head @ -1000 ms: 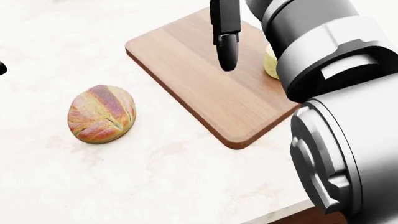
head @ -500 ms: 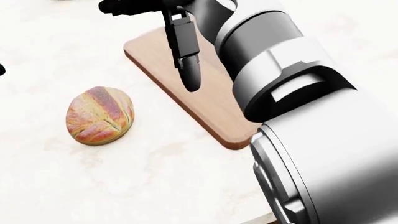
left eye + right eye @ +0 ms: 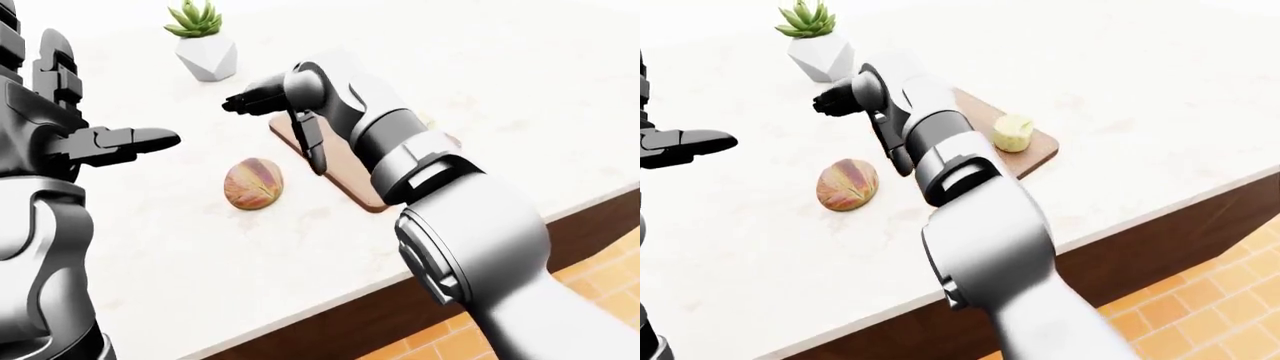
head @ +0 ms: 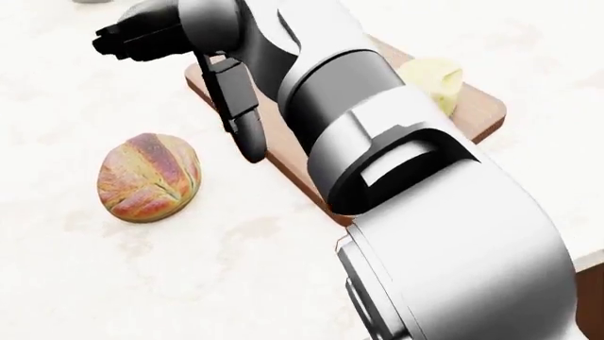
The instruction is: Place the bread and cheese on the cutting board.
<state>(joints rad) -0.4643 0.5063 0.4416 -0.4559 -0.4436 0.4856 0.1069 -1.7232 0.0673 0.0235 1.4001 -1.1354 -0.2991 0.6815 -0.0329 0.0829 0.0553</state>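
Note:
A round crusty bread (image 4: 148,177) lies on the white counter, left of the wooden cutting board (image 4: 479,113). On the board's right end rests a pale yellow piece of cheese (image 4: 432,81). My right hand (image 4: 179,95) hovers open over the board's left edge, above and to the right of the bread. Its fingers (image 4: 132,37) point left and its thumb (image 4: 243,127) hangs down; it holds nothing. My right arm hides most of the board. In the left-eye view, my left hand (image 3: 130,139) is raised open at the left, well clear of the bread (image 3: 254,183).
A small succulent in a white faceted pot (image 3: 205,46) stands on the counter above and left of the board. The counter's near edge (image 3: 1140,214) drops to a dark cabinet face and orange floor tiles (image 3: 1210,300) at the lower right.
My right arm has swung left across the board, taking the hand from over the board's middle to its left edge, nearer the bread. The cheese now shows for the most part.

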